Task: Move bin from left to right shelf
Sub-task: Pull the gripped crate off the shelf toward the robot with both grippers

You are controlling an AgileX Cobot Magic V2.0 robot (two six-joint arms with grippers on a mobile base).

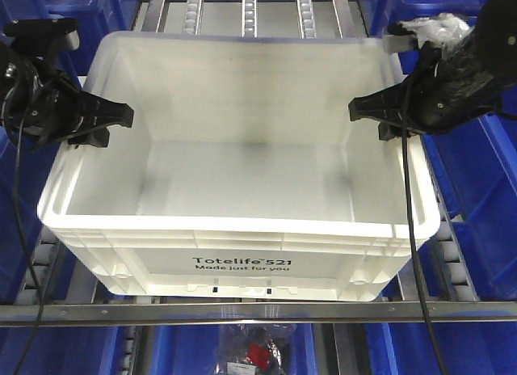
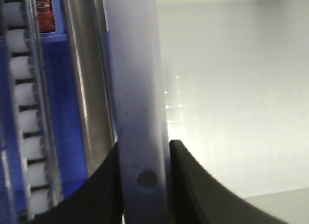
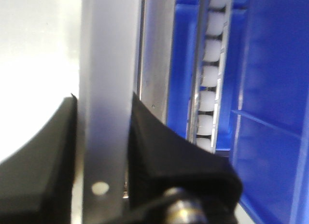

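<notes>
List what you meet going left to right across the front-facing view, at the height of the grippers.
In order: left gripper, clamped on the left wall → white bin → right gripper, clamped on the right wall → dark blue bin.

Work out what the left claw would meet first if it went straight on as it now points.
The wall of the white bin: the left claw straddles its rim, so that rim would probably stop it first.

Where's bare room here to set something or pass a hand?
Free: inside the bin, and the roller rails behind it. Crowded: both side walls, clamped by the left gripper and right gripper, blue bins close beside.
</notes>
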